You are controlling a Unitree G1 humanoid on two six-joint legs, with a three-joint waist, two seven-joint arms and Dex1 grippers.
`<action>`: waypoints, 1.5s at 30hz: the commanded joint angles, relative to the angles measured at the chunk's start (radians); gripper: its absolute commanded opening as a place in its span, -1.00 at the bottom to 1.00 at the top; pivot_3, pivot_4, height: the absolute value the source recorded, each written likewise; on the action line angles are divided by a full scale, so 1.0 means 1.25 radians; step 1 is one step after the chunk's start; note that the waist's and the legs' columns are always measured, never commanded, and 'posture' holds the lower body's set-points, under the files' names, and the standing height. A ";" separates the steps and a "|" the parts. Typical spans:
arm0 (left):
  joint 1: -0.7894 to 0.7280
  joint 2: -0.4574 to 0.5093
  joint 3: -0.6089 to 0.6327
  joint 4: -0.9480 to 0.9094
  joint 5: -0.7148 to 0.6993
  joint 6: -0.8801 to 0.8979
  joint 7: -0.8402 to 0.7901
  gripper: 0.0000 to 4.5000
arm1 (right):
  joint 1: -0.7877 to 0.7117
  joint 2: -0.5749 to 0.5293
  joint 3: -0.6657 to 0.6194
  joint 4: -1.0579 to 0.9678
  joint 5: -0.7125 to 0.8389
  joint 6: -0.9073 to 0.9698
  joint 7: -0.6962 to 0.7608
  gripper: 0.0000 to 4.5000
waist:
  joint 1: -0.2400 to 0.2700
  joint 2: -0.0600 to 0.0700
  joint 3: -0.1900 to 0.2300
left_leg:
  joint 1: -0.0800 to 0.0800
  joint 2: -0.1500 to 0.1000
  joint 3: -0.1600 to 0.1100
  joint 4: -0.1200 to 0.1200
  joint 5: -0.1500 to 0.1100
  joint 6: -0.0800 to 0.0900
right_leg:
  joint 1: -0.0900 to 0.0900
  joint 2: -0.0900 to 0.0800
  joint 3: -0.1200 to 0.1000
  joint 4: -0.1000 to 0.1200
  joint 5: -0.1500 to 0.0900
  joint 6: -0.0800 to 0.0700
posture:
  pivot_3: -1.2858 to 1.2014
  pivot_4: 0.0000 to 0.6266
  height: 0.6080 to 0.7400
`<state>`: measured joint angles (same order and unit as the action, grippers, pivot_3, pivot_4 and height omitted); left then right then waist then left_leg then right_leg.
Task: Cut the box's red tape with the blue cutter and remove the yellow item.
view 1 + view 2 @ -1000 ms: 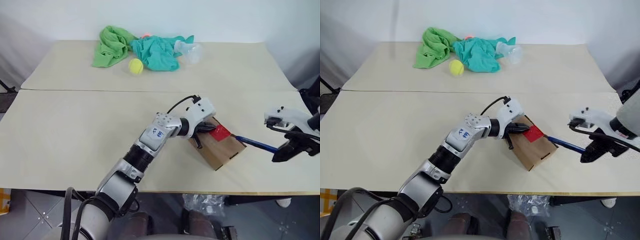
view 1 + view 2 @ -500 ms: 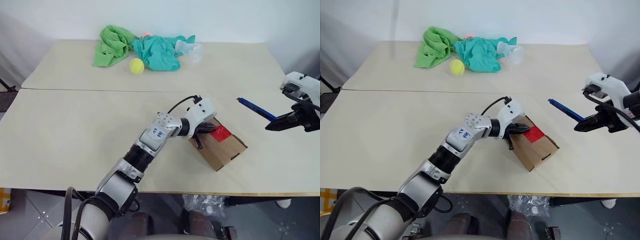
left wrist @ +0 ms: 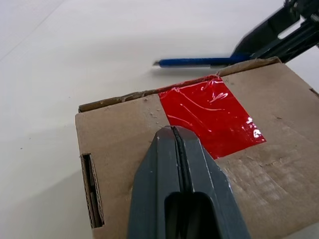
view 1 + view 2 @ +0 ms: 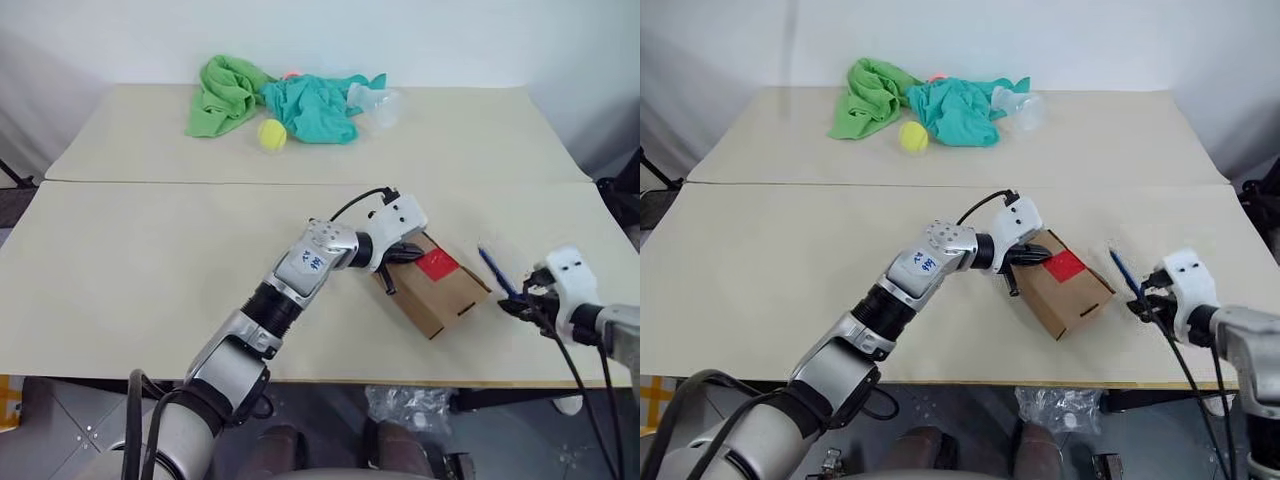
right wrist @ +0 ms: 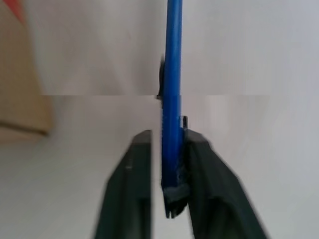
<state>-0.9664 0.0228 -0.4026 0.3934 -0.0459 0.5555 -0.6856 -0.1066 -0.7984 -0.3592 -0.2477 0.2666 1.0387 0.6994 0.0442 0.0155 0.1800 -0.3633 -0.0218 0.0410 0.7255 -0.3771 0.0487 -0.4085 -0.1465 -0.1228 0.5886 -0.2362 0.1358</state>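
The small brown cardboard box (image 4: 432, 285) is taken as the landmark; it lies near the front edge of the pale beige table (image 4: 150, 260), turned at a slant to that edge. The square patch of red tape (image 4: 437, 264) is stuck across its top flap seam and appears uncut. The left gripper (image 3: 178, 149) is pressed on the box top just beside the tape, its two black fingers closed together on nothing.

To the right of the box, a little apart from it, the slim dark-blue pen-like cutter (image 4: 1126, 273) is seen between the fingers of the right gripper (image 5: 167, 149). A gap shows on one side of the shaft, so the cutter is being released. Its long axis runs away from the robot, roughly alongside the box's right end, and its tip is not aimed at the tape. The tape lies to the left of the cutter, and the right arm is judged the nearer for cutting.

Bare tabletop lies open between cutter and box and beyond them; the front edge is close. The yellow item is presumably inside the closed box.
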 commanded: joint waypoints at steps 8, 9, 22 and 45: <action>0.013 0.031 -0.022 -0.004 0.028 0.045 -0.021 -1.00 | -0.026 -0.077 -0.076 -0.082 0.030 -0.060 -0.008 0.99 | -0.007 0.000 0.000 | 0.003 0.000 0.001 -0.003 0.000 0.000 | 0.000 0.000 0.003 -0.001 0.000 0.000 | 0.03 -0.52 1.00; 0.012 0.031 -0.022 -0.006 0.027 0.046 -0.022 -1.00 | -0.043 -0.090 -0.074 -0.077 0.034 -0.066 -0.004 0.99 | -0.010 0.000 0.000 | 0.003 0.000 0.001 -0.003 0.000 0.000 | 0.000 0.000 0.003 -0.001 0.000 0.000 | 0.03 -0.52 1.00; -0.016 0.032 0.012 -0.005 0.022 0.033 -0.011 -1.00 | -0.229 -0.143 0.184 0.159 -0.029 -0.242 0.063 0.26 | -0.014 -0.001 0.001 | 0.002 0.000 0.001 -0.005 0.000 0.001 | 0.000 -0.001 0.002 -0.002 0.000 0.000 | 0.03 -0.52 1.00; 0.163 0.101 0.157 -0.462 -0.170 0.526 0.060 -1.00 | -0.275 -0.104 0.302 0.009 0.036 -0.113 0.168 -0.99 | -0.006 0.001 0.004 | -0.006 -0.001 -0.003 -0.005 0.001 0.001 | -0.003 0.000 -0.003 -0.004 0.001 0.001 | 0.03 -0.52 1.00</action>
<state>-0.7738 0.1640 -0.2155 -0.1264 -0.2345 1.1938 -0.6362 -0.4497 -0.9174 0.0377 -0.1707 0.2821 0.8569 0.9066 0.0368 0.0171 0.1848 -0.3696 -0.0234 0.0377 0.7190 -0.3759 0.0500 -0.4122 -0.1469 -0.1257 0.5834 -0.2353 0.1371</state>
